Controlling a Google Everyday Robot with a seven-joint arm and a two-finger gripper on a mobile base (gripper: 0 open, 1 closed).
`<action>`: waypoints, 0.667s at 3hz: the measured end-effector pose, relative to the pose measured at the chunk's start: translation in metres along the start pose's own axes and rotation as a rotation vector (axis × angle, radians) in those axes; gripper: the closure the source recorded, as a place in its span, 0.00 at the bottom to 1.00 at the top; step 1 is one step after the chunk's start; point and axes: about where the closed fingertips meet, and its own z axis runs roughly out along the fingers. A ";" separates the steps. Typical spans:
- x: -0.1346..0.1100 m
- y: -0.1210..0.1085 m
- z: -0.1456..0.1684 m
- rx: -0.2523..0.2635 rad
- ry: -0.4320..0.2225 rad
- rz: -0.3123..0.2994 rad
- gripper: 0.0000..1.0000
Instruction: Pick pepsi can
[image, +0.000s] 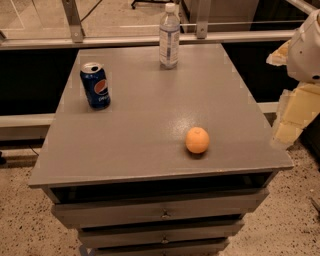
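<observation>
Pepsi can (96, 85) stands upright at the far left of the grey table (150, 140), well apart from the orange (197, 140). It is probably light, thin-walled, slick and easily dented, so a gentle mid-body side grasp suits it. The gripper (294, 112) hangs beyond the table's right edge; it is wide open.

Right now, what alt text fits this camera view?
A Pepsi can stands back left on a grey drawer cabinet, a water bottle at the back edge, an orange front right; the gripper hangs beyond the right side.
</observation>
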 end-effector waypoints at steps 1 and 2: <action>-0.004 -0.001 0.003 -0.005 -0.013 -0.003 0.00; -0.031 -0.008 0.030 -0.049 -0.109 -0.029 0.00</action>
